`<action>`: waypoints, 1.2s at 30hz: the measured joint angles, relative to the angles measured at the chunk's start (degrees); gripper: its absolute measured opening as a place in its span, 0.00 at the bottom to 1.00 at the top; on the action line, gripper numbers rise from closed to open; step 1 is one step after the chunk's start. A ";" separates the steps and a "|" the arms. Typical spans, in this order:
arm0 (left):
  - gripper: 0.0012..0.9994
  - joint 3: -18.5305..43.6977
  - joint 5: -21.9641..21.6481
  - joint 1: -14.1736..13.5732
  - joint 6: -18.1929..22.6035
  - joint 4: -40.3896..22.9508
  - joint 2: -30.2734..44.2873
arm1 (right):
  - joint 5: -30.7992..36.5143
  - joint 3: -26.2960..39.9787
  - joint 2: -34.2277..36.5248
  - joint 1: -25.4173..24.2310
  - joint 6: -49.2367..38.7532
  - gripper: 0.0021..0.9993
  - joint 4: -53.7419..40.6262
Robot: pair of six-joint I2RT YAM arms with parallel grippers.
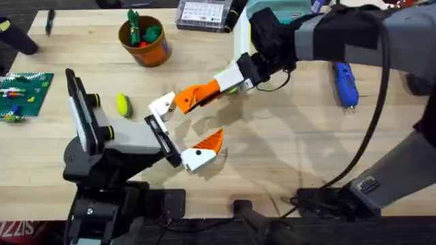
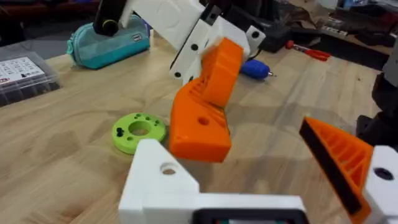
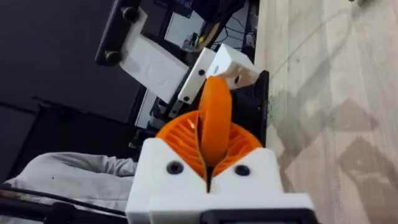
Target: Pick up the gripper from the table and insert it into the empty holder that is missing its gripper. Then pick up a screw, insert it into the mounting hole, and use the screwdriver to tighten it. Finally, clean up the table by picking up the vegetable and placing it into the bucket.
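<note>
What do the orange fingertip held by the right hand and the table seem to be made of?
The orange fingertip looks like matte 3D-printed plastic: fine ribs on one face, a moulded hole and flat, uniform colour. The right hand is shut on it. The table looks like pale wood with a smooth finish, judging by its grain lines and plank seams.

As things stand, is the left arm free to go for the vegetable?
Probably not yet. The vegetable lies unobstructed beside that arm, but the left gripper is open, offering its bare holder to the orange fingertip that the right gripper holds.
</note>
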 joint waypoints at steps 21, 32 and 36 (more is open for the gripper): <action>0.99 0.00 -0.09 0.00 0.00 0.01 0.00 | -0.11 -0.11 4.02 0.24 4.58 0.01 2.08; 0.99 0.00 -0.86 0.02 0.00 0.03 0.00 | -0.17 -0.11 4.02 1.19 9.39 0.01 4.88; 0.99 0.00 -0.91 0.07 0.00 0.03 0.00 | -0.17 -0.11 4.02 1.40 10.57 0.01 4.89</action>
